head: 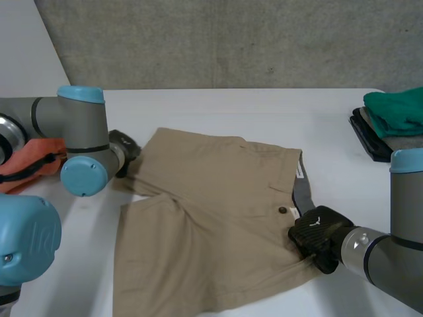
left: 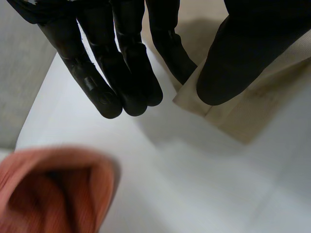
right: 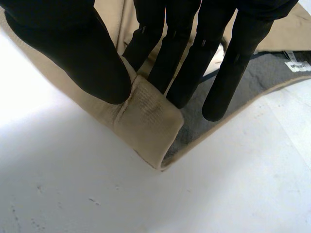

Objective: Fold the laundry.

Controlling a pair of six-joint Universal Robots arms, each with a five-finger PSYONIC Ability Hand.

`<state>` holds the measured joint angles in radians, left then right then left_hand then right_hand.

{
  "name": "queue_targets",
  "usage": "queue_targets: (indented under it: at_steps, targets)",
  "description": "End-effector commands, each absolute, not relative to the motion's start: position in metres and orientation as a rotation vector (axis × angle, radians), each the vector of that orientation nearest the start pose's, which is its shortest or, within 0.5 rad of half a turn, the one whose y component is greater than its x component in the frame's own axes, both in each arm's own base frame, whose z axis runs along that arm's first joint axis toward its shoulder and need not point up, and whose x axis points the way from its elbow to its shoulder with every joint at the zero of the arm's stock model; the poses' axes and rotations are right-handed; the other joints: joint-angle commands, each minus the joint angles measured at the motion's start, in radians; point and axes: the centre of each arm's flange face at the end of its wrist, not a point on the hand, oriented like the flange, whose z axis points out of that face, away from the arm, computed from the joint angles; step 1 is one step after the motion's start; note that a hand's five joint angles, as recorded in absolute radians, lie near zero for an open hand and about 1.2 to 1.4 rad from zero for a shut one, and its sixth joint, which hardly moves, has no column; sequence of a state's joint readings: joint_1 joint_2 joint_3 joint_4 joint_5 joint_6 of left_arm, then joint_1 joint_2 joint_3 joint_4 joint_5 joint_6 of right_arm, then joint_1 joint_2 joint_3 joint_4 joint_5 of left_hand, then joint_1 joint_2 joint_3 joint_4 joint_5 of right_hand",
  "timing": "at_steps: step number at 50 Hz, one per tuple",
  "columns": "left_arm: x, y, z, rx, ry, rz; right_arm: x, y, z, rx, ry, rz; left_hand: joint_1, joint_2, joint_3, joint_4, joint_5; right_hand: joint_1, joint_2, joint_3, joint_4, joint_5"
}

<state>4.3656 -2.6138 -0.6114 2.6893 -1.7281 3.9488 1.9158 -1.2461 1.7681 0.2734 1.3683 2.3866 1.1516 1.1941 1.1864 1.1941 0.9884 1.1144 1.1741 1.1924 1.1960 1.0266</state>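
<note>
Beige shorts [head: 211, 218] lie spread flat on the white table [head: 264, 109], with the waistband towards the right and the legs towards the left. My left hand [head: 124, 150] is at the far leg's hem corner. In the left wrist view its thumb [left: 238, 58] and one finger pinch that corner of the shorts [left: 262, 97], while the other fingers [left: 131, 63] stay straight over bare table. My right hand [head: 317, 236] is at the near end of the waistband. Its thumb [right: 73, 53] and fingers pinch a folded-over bit of the shorts' waistband [right: 146, 116], showing the grey lining.
An orange cloth [head: 26, 168] lies bunched at the table's left, close to my left hand, and appears below its fingertips as orange cloth [left: 48, 194]. At the far right a green cloth [head: 396, 112] rests on a dark folded stack [head: 370, 139].
</note>
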Motion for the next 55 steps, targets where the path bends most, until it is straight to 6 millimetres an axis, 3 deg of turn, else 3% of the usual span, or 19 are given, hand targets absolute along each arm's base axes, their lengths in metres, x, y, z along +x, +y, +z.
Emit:
queue_targets:
  at_steps: [1,2,4,6,9,16,18,23,28,33,39,43,50,53,54,55]
  targets:
    - [-0.264,-0.379,0.144,1.228,2.079,-1.247,0.233,-0.194,0.152,-1.616,2.367,-1.201,0.245,0.202,0.21,0.202,0.233,0.282,0.222,0.204,0.2,0.195]
    - [-0.268,-0.376,0.146,1.242,2.086,-1.268,0.233,-0.194,0.153,-1.615,2.369,-1.208,0.222,0.179,0.187,0.179,0.21,0.282,0.222,0.204,0.2,0.195]
    - [-0.273,-0.373,0.15,1.258,2.091,-1.298,0.233,-0.195,0.155,-1.611,2.373,-1.217,-0.226,-0.268,-0.26,-0.268,-0.237,0.282,0.222,0.204,0.2,0.195]
    - [-0.274,-0.371,0.161,1.24,2.098,-1.339,0.234,-0.194,0.157,-1.605,2.366,-1.23,-0.911,-0.953,-0.946,-0.953,-0.922,0.282,0.222,0.204,0.2,0.195]
    - [-0.272,-0.369,0.175,1.19,2.114,-1.373,0.234,-0.195,0.158,-1.592,2.362,-1.248,-0.903,-0.945,-0.938,-0.945,-0.914,0.282,0.222,0.204,0.2,0.195]
    - [-0.254,-0.35,0.235,1.002,2.189,-1.528,0.242,-0.2,0.167,-1.489,2.322,-1.375,-0.885,-0.928,-0.92,-0.928,-0.897,0.282,0.222,0.204,0.2,0.195]
    - [-0.251,-0.332,0.25,0.977,2.251,-1.579,0.247,-0.204,0.173,-1.424,2.301,-1.431,-0.804,-0.846,-0.838,-0.846,-0.815,0.282,0.222,0.204,0.2,0.195]
    - [-0.245,-0.284,0.265,0.987,2.431,-1.618,0.255,-0.218,0.186,-1.235,2.277,-1.534,-0.739,-0.781,-0.773,-0.781,-0.75,0.282,0.222,0.204,0.2,0.195]
    - [-0.243,-0.23,0.253,1.065,2.648,-1.517,0.26,-0.234,0.191,-1.008,2.303,-1.552,-0.703,-0.746,-0.738,-0.746,-0.715,0.282,0.222,0.204,0.2,0.195]
    - [-0.237,-0.182,0.225,1.116,2.799,-1.314,0.257,-0.248,0.188,-0.809,2.39,-1.56,-0.697,-0.74,-0.732,-0.74,-0.709,0.282,0.222,0.204,0.2,0.195]
    - [-0.24,-0.134,0.204,1.229,2.849,-1.175,0.254,-0.251,0.187,-0.76,2.439,-1.592,-0.706,-0.749,-0.741,-0.749,-0.718,0.282,0.222,0.204,0.2,0.195]
    - [-0.247,-0.131,0.197,1.23,2.834,-1.211,0.255,-0.249,0.187,-0.765,2.436,-1.582,-0.712,-0.755,-0.747,-0.755,-0.723,0.282,0.222,0.204,0.2,0.195]
    - [-0.249,-0.172,0.165,1.093,2.705,-1.21,0.249,-0.246,0.188,-0.768,2.446,-1.573,-0.466,-0.509,-0.501,-0.508,-0.477,0.282,0.222,0.204,0.2,0.195]
    - [-0.25,-0.178,0.158,1.093,2.661,-1.205,0.247,-0.244,0.189,-0.787,2.44,-1.57,-0.006,-0.049,-0.041,-0.049,-0.018,0.282,0.222,0.204,0.2,0.195]
    - [-0.251,-0.18,0.154,1.11,2.639,-1.21,0.246,-0.242,0.191,-0.812,2.432,-1.568,0.242,0.2,0.207,0.2,0.231,0.282,0.222,0.204,0.2,0.195]
    - [-0.251,-0.18,0.154,1.121,2.63,-1.213,0.245,-0.241,0.192,-0.828,2.429,-1.567,0.245,0.202,0.21,0.202,0.233,0.282,0.222,0.204,0.2,0.195]
